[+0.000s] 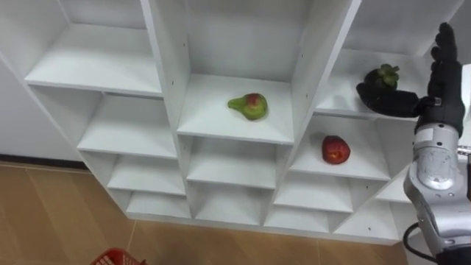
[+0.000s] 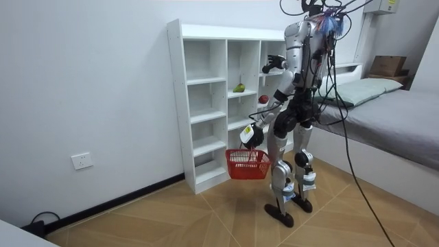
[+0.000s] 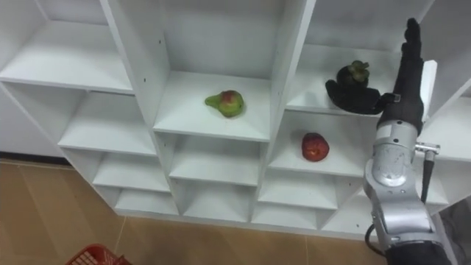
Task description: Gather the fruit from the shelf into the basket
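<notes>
The right hand (image 1: 444, 79) is nearest the camera. It is raised to the right of the pear (image 1: 249, 106), at the compartment in the next column. The fingers are released and point straight up. The thumb reaches sideways across the base of the mangosteen (image 1: 383, 76). Contact between thumb and fruit cannot be confirmed.

Step in hand, as judged: approach to the first pick. No fruit is grasped, and three fruits lie in the closet (image 1: 165, 70).

Next move, as judged: bring the palm in behind the mangosteen, curl the fingers round it, lift it clear of the shelf edge, then lower it into the basket.

Components, largest first:
- Closet: white, open-fronted, four columns of compartments. The robot stands facing it.
- Red basket (image 2: 247, 163): wire-sided, below and to the left of the pear, outside the closet. It hangs from the left hand (image 2: 251, 135), which appears clenched on the handle.
- Pear: green with a red blush, lying on its side in the second column from the left.
- Red fruit (image 1: 335, 149): round and glossy, one column right of the pear and one shelf lower.
- Mangosteen: dark and round, with a leafy cap on top.
</notes>
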